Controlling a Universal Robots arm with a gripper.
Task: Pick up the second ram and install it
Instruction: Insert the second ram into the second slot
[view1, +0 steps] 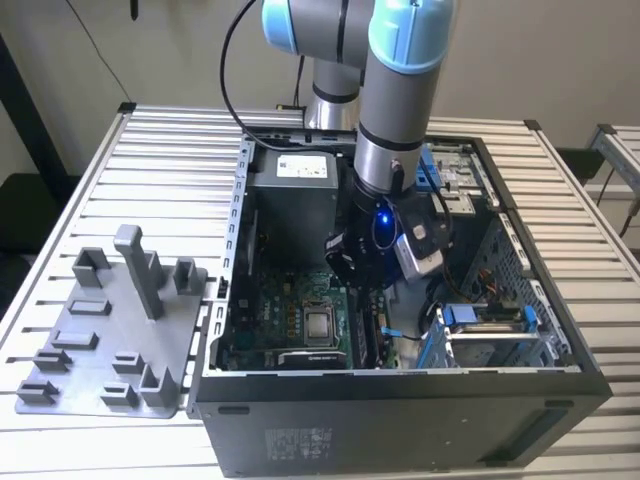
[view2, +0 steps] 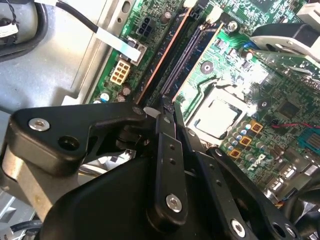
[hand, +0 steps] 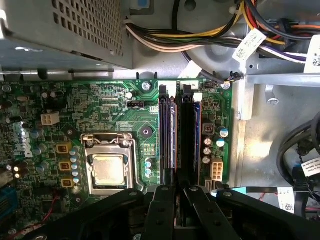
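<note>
A: Entry, near to far. The open computer case (view1: 400, 400) lies on the slatted table (view1: 180, 150). The grey tray (view1: 100, 350) sits beside it on the exterior view's left, and I see no stick on its posts.

B: Where's the gripper?

A: The gripper (view1: 365, 265) is down inside the case, over the green motherboard (hand: 115, 105). It is right of the CPU socket (hand: 107, 167) as the exterior view shows it. In both wrist views it hangs at the near end of the memory slots (hand: 187, 135).

B: Clamped on the stick?

A: I cannot tell. The gripper's own black links cover the spot, so apart, together or clamped is not readable.

B: And the second ram?

A: My reading is that the second ram (hand: 168, 135) is the long, thin, dark strip in line with the gripper, standing edge-up in the slot nearest the socket. It runs straight and level from the gripper toward the far latch. I cannot make out its chips from this angle.

B: Progress?

A: The pickup looks done and the stick looks to be in its slot. I cannot confirm full seating or closed latches. In the second wrist view, 1 other stick (view2: 160, 65) with a copper-coloured edge stands in a slot close to the white connector (view2: 120, 72).

B: Far end?

A: The grey power supply (view1: 295, 185) is at the far wall, with its cable bundle (hand: 200, 35) above the board.
</note>
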